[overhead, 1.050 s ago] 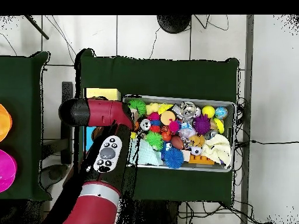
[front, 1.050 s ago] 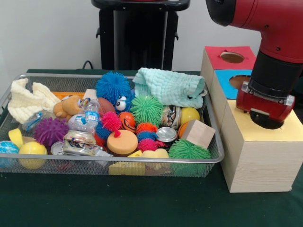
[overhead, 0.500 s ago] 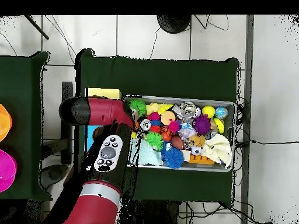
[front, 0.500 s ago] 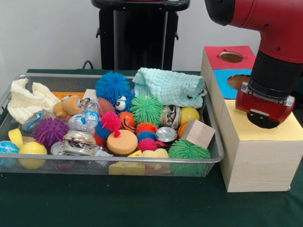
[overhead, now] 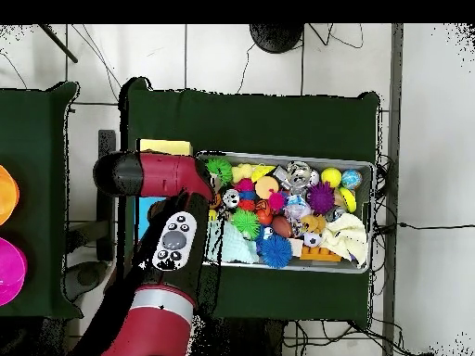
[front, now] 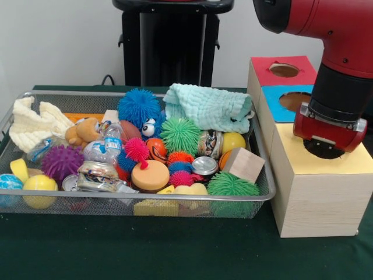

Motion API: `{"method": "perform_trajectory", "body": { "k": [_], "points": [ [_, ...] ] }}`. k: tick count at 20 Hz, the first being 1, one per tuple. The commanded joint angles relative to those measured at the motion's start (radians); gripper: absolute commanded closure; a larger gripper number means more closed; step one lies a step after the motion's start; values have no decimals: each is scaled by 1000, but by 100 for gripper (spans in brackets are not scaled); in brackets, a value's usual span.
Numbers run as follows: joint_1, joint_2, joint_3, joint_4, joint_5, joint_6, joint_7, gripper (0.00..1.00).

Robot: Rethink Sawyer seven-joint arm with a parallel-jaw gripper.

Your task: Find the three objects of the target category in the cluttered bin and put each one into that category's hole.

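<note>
Green-clothed tabletop (front: pixel 116 251) carrying a wire mesh bin (front: pixel 263 192) and, just beside it, a wooden box (front: pixel 317 192) with yellow, blue (front: pixel 280 111) and red (front: pixel 269 73) tops. Red and black arm (front: pixel 344 41) hanging over the yellow top (front: pixel 303 157), gripper (front: pixel 324 147) just above it and hiding that hole; impossible to tell whether parted or closed. Heaped in the bin: mint cloth (front: pixel 207 108), cream cloth (front: pixel 35 123), blue spiky ball (front: pixel 139 106), green spiky ball (front: pixel 180 135), wooden cube (front: pixel 243 164), teddy bear (front: pixel 84 132), yellow ball (front: pixel 39 186), small can (front: pixel 205 165).
</note>
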Motion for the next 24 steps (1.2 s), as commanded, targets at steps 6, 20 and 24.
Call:
{"method": "perform_trajectory", "body": {
  "k": [6, 20, 24],
  "points": [
    [-96, -67, 131, 153, 1, 56, 80, 0],
    [-79, -184, 110, 225, -29, 125, 103, 0],
    [-79, -196, 101, 224, -34, 134, 104, 0]
  ]
}}
